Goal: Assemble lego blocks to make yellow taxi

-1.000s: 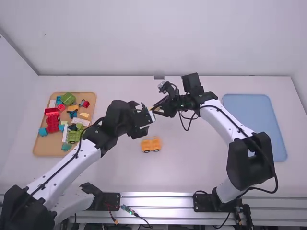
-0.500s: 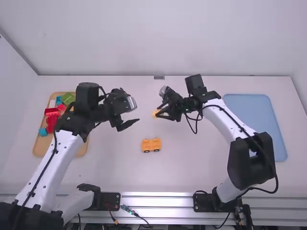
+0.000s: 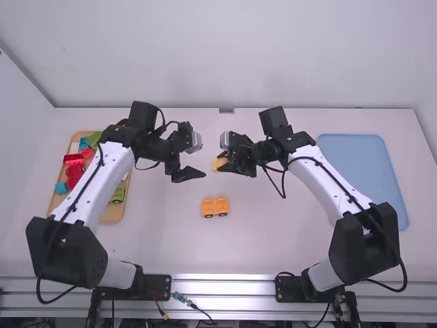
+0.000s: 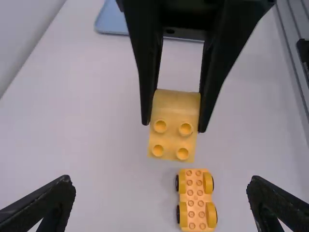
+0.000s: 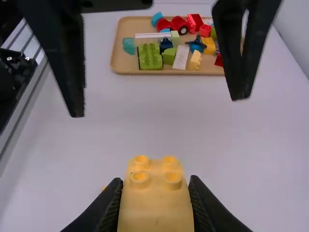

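Nearest, white arm bases along the table's near edge. Then yellow-orange wheeled base (image 3: 215, 207) on the table (image 3: 266, 239), black wheels, studs up, roughly mid-table. Blue tray (image 3: 362, 181) at the right side, wooden tray (image 3: 110, 217) at the left side, loaded with loose parts: red pieces (image 3: 74, 160), green pieces (image 3: 118, 194), some blue, yellow and white ones; left arm covers part of it. Left gripper (image 3: 190, 172) between wooden tray and mid-table, fingers wide apart, pointing toward the other gripper. Slightly farther, yellow block (image 3: 218, 165), four studs, pinched in right gripper (image 3: 222, 164), fingers closed on its sides; block is up off the table, studs facing the left gripper. Farthest, plain white wall (image 3: 225, 55) behind the table.
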Robot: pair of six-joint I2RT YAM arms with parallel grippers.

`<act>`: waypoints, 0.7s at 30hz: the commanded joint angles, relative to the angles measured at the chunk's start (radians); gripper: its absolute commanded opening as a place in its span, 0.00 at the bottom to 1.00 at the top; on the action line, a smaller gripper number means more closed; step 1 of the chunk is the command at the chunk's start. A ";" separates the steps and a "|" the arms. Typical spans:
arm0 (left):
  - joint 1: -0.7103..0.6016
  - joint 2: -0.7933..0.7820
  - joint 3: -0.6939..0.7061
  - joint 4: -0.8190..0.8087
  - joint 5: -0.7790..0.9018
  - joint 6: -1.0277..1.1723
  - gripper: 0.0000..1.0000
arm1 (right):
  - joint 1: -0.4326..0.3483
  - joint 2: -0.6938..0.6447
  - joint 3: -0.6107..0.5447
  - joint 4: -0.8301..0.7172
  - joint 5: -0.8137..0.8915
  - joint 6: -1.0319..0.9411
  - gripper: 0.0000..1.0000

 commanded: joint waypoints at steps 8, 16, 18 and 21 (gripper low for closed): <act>-0.080 0.043 0.019 0.051 -0.026 0.016 0.95 | 0.009 -0.019 -0.006 0.013 -0.005 -0.019 0.10; -0.116 0.043 0.003 0.108 -0.113 -0.083 0.76 | 0.010 -0.019 -0.006 0.013 -0.006 -0.019 0.09; -0.113 0.043 0.002 0.098 -0.113 -0.082 0.76 | 0.010 -0.019 -0.006 0.013 -0.006 -0.019 0.09; -0.115 0.043 0.002 0.094 -0.118 -0.082 0.77 | 0.011 -0.019 -0.006 0.014 -0.007 -0.019 0.09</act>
